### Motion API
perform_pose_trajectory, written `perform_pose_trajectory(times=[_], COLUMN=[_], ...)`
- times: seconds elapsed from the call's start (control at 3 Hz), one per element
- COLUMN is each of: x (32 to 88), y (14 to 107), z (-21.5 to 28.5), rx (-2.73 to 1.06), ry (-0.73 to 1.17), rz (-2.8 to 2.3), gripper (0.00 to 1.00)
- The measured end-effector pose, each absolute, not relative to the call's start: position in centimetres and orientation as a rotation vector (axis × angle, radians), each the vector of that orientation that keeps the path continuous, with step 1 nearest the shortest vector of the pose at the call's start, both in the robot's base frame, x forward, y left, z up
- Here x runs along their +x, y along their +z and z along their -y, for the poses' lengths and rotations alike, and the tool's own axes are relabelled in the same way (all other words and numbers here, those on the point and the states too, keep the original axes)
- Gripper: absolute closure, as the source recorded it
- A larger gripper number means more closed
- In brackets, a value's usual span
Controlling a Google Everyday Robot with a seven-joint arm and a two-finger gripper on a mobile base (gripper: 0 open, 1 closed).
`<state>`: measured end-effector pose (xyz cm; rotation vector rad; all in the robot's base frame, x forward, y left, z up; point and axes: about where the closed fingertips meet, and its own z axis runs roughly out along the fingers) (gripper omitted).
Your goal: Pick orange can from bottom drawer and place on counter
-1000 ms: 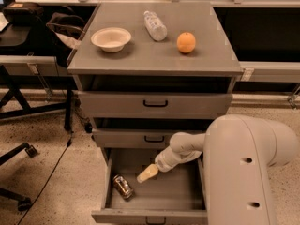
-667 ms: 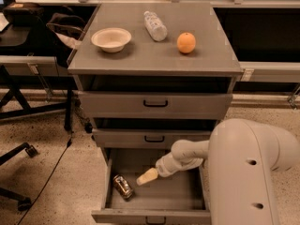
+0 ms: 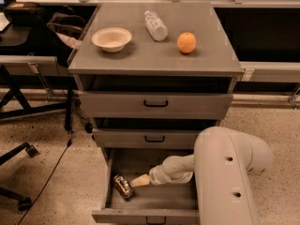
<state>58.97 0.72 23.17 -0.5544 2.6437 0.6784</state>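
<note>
The orange can (image 3: pixel 123 187) lies on its side at the left of the open bottom drawer (image 3: pixel 145 216), silver end toward the front. My gripper (image 3: pixel 139 181) is down inside the drawer, its pale tip right beside the can's right side, touching or nearly so. The white arm (image 3: pixel 225 172) reaches in from the right and hides the drawer's right part. The counter (image 3: pixel 150 55) is the flat grey cabinet top above.
On the counter stand a white bowl (image 3: pixel 111 39), a clear plastic bottle (image 3: pixel 155 25) lying down and a round orange fruit (image 3: pixel 186 42). Two shallower drawers (image 3: pixel 154 104) are partly pulled out. A chair base (image 3: pixel 18 153) and cable lie on the floor at left.
The gripper has moved left along the drawer, from a gap away to right beside the can. The can has not moved.
</note>
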Motion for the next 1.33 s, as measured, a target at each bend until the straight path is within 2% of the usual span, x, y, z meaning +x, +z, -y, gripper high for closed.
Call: perform_pose_trajectory(times=[0.67,1.33], x=[58.6,58.0], y=[22.9,19.5], z=[-0.8,-3.5], rx=[-0.513,-0.458], ry=[0.654,0.611], rz=[-2.629,-2.621], gripper=[0.0,0.0])
